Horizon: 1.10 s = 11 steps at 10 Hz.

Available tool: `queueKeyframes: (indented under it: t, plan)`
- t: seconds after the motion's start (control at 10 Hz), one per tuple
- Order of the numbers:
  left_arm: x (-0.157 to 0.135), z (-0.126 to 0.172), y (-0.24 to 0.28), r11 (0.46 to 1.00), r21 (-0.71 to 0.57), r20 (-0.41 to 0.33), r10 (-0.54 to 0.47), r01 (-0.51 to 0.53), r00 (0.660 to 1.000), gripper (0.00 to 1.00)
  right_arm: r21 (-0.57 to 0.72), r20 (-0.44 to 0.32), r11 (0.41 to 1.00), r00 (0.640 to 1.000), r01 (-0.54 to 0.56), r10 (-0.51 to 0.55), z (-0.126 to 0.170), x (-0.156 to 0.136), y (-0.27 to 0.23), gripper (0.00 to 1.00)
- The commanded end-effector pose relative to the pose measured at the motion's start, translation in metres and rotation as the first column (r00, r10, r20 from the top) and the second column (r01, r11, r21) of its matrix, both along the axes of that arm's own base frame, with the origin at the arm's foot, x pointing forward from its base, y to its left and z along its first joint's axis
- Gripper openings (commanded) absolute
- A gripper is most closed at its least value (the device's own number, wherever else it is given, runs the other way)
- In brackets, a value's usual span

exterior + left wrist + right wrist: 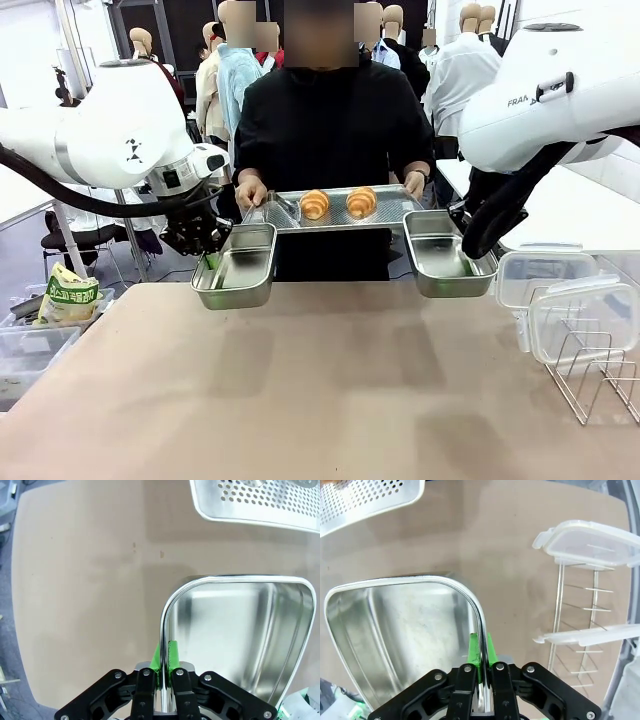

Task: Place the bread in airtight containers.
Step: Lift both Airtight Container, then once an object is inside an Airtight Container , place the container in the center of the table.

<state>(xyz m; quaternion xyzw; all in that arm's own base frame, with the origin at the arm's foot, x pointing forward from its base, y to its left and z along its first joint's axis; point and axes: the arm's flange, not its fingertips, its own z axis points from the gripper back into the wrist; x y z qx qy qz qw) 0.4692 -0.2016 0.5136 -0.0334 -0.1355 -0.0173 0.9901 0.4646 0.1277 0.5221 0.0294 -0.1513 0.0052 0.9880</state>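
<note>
Two golden-brown pieces of bread lie on a perforated steel tray that a person holds with both hands at the far side. My left gripper is shut on the rim of the left airtight container, holding it above the table. Its green pads pinch the container's edge. My right gripper is shut on the rim of the right airtight container, also held up. In the right wrist view the pads clamp that container's wall. Both containers are empty.
Clear plastic lids lean in a wire rack at the right of the table. The lids and the rack also appear in the right wrist view. A bag and bins stand off the table's left edge.
</note>
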Motion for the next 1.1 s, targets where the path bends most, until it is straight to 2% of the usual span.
queueKeyframes:
  t: [0.0,1.0]
  plan:
    - [0.0015,-0.001,0.0017,1.0,-0.001,-0.003,0.002,-0.002,1.0,0.0,0.005,0.021,1.0,1.0,0.001,-0.002,0.0054,-0.0005,-0.0004,0.0]
    - [0.0015,-0.001,0.0017,1.0,-0.001,-0.003,0.002,-0.002,1.0,0.0,0.005,0.021,1.0,1.0,0.001,-0.002,0.0054,-0.0005,-0.0004,0.0]
